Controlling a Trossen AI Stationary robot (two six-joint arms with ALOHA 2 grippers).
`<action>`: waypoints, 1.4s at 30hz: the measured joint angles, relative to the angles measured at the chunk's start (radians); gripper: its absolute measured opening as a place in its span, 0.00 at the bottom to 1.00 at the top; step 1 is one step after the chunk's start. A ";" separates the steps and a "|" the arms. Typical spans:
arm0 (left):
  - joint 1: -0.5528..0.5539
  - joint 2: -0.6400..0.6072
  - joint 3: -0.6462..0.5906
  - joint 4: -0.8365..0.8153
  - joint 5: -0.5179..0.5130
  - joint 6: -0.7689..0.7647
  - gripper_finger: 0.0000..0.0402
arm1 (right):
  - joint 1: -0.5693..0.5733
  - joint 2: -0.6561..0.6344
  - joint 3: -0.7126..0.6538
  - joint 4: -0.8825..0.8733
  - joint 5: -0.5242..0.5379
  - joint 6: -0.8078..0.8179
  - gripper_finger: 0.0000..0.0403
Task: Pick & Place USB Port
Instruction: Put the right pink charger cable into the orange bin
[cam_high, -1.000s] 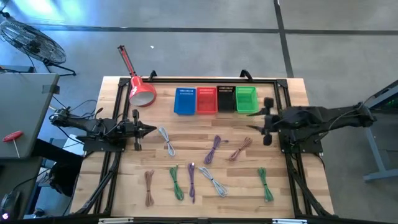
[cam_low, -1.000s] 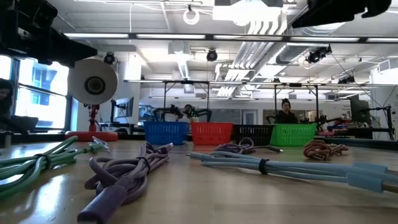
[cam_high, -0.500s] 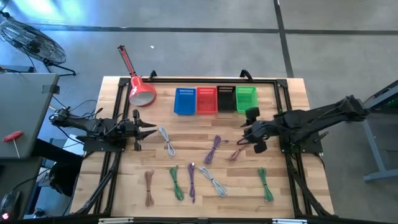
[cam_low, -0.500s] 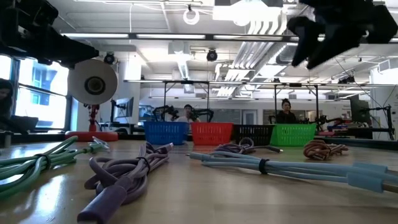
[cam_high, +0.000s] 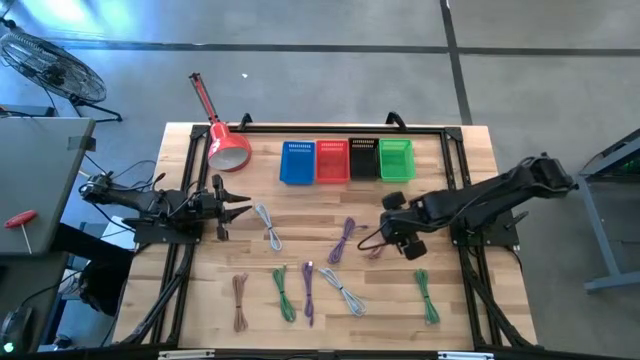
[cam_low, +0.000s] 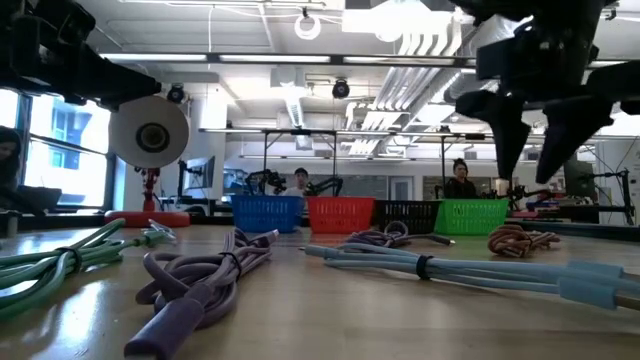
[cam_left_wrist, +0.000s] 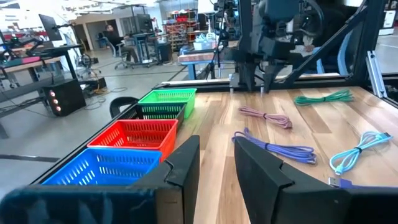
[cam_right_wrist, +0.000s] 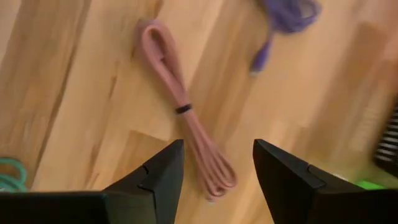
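Several bundled USB cables lie flat on the wooden table. A pink cable (cam_high: 376, 246) (cam_right_wrist: 185, 117) (cam_low: 521, 240) lies right of centre. My right gripper (cam_high: 389, 232) (cam_right_wrist: 217, 177) (cam_low: 528, 172) hangs just above it, fingers open and pointing down, standing on either side of the bundle without touching. My left gripper (cam_high: 243, 207) (cam_left_wrist: 217, 168) waits open at the table's left, level above the wood. At the far edge stand a blue basket (cam_high: 297, 163), a red basket (cam_high: 332, 160), a black basket (cam_high: 363, 160) and a green basket (cam_high: 396, 158).
A purple cable (cam_high: 343, 240) lies left of the pink one, a grey-blue cable (cam_high: 268, 226) near my left gripper. Green (cam_high: 427, 297), light blue (cam_high: 343, 290), purple (cam_high: 308, 290), green (cam_high: 284, 292) and brown (cam_high: 239, 298) cables line the near side. A red lamp (cam_high: 226, 146) stands far left.
My right arm has swung out from the table's right side toward the centre and the near edge. Its gripper has tipped from level to pointing down and has come low over the pink cable. No cable has moved.
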 joint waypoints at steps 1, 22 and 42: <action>0.000 0.000 0.000 0.000 0.000 0.000 0.25 | 0.000 0.013 0.000 0.001 -0.014 0.001 0.45; 0.000 0.000 0.000 0.000 0.017 -0.001 0.25 | -0.009 0.241 0.000 0.070 -0.081 -0.019 0.45; 0.000 0.000 -0.001 -0.001 0.018 -0.008 0.25 | -0.007 0.312 0.028 0.068 -0.069 0.117 0.03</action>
